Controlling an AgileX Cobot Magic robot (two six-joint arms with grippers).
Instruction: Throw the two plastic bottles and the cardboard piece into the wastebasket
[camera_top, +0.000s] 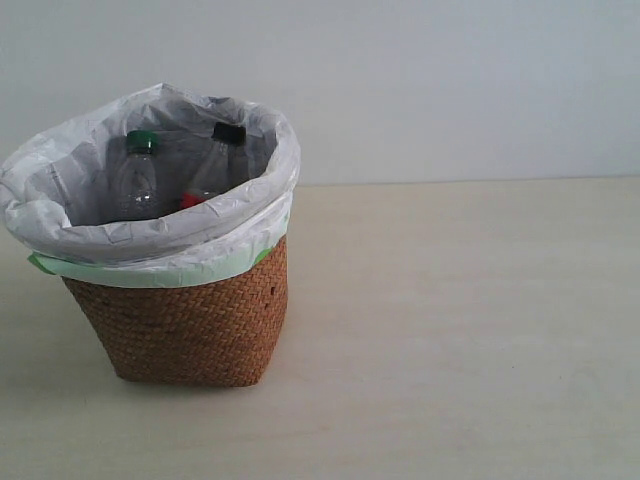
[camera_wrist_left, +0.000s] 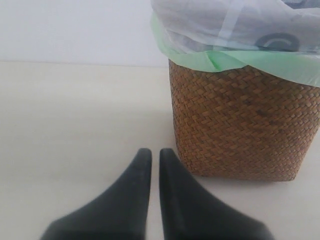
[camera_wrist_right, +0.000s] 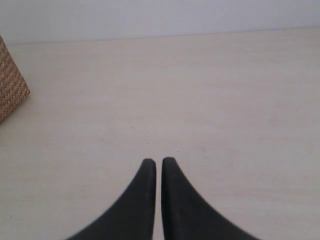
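No legible text, number or brand in any view. Upper left of exterior frame: sliver of red label (camera_top: 193, 199) on black-capped bottle (camera_top: 215, 165), lettering not resolvable. Upper right of left wrist frame: dark ring-shaped mark (camera_wrist_left: 276, 42) printed on white bag (camera_wrist_left: 210, 25) lining wastebasket (camera_wrist_left: 240, 130), partly folded, unreadable.

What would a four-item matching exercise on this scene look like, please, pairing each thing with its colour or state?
Things (bottle sides as seen in the exterior view):
1 bottle on the left
2 bottle on the right
3 wastebasket
4 left gripper

Descriptions:
A shut, holding nothing
B black cap
C brown woven wicker
D green cap

Pairs: 1-D, 2-B, 3-C, 4-A
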